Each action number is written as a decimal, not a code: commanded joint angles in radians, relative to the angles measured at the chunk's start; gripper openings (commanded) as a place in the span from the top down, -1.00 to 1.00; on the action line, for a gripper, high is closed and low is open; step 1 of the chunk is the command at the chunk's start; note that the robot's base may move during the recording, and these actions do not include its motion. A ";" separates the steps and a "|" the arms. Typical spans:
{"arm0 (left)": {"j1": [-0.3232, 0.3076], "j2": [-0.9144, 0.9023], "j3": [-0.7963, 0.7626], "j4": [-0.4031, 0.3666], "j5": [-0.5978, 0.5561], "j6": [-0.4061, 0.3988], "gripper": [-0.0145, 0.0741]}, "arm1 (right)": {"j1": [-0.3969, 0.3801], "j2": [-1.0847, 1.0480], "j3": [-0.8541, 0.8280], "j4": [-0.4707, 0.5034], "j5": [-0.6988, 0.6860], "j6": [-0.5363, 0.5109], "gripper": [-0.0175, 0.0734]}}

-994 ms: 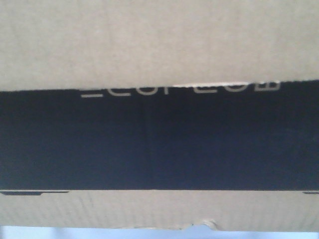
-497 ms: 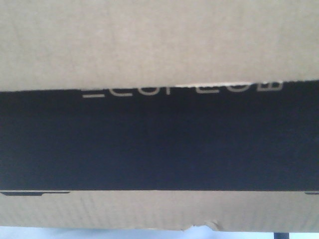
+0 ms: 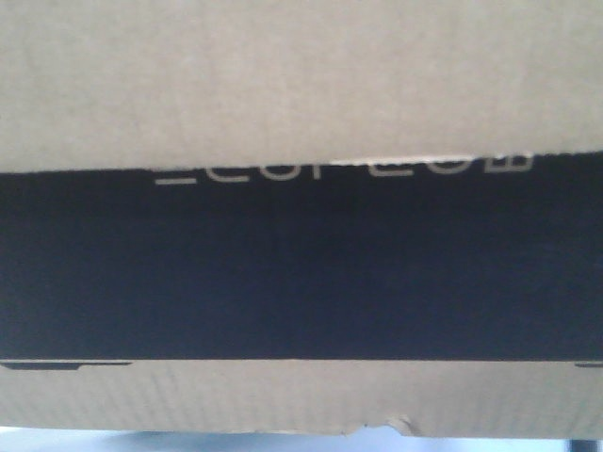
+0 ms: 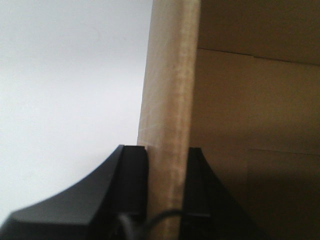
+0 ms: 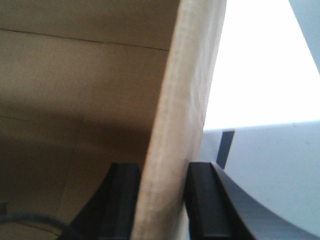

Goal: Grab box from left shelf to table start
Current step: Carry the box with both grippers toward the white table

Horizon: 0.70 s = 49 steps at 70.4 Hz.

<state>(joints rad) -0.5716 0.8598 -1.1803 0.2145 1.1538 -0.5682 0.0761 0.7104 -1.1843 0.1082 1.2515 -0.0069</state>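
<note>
Up front, box [image 3: 301, 85] fills the frame, black ECOFLOW panel [image 3: 301, 273] across its middle. Wrist cams: left gripper [image 4: 167, 152] and right gripper [image 5: 162, 170] each clamped on a box wall edge.

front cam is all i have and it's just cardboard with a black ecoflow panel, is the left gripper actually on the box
Observer: Yes. In the left wrist view the left gripper has one black finger on each side of an upright cardboard wall of the box, close against it.
Operator: and the right one
Observer: Same there. The right gripper straddles a cardboard wall, with a finger on either face.
Operator: anything past the box on that side
Observer: Beyond the wall, the right wrist view shows a bluish-grey surface with a dark post at its edge. I cannot tell what they belong to.
</note>
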 commanded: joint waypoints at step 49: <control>-0.005 -0.001 -0.039 -0.018 -0.140 -0.034 0.89 | 0.002 0.001 -0.032 0.070 -0.092 -0.020 0.48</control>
<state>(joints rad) -0.5716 0.8617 -1.1803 0.2162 1.1538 -0.5682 0.0761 0.7104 -1.1843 0.1082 1.2515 -0.0069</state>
